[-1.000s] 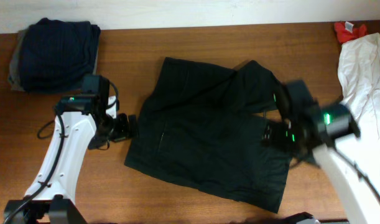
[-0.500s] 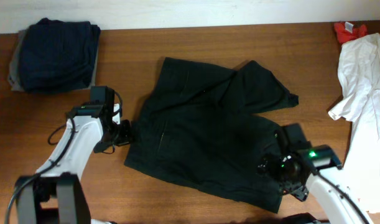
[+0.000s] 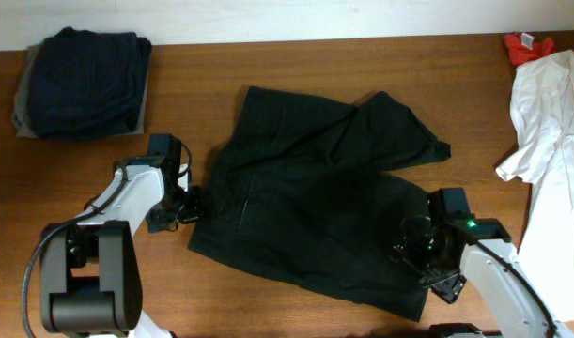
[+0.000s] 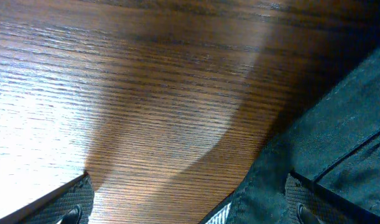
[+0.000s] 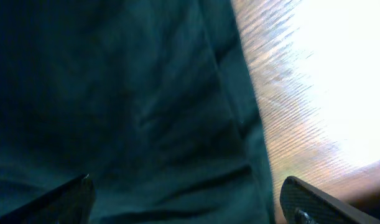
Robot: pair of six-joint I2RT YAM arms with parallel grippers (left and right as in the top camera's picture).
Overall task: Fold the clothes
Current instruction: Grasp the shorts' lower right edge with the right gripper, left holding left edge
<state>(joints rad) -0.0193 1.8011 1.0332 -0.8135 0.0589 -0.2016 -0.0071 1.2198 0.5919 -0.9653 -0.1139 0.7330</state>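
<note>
A robot lab, I'd say: my wooden table (image 3: 315, 66) against a bare white wall (image 3: 268, 17), clothes (image 3: 85, 80) piled at its far corners.

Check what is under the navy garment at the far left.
A grey garment lies under the navy garment, showing only as a strip along its left edge. The rest, and anything else beneath, is covered.

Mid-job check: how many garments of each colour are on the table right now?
Black garment: 1
Navy garment: 1
Grey garment: 1, mostly hidden under the navy one
White garment: 1
Red garment: 1
Total: 5
</note>
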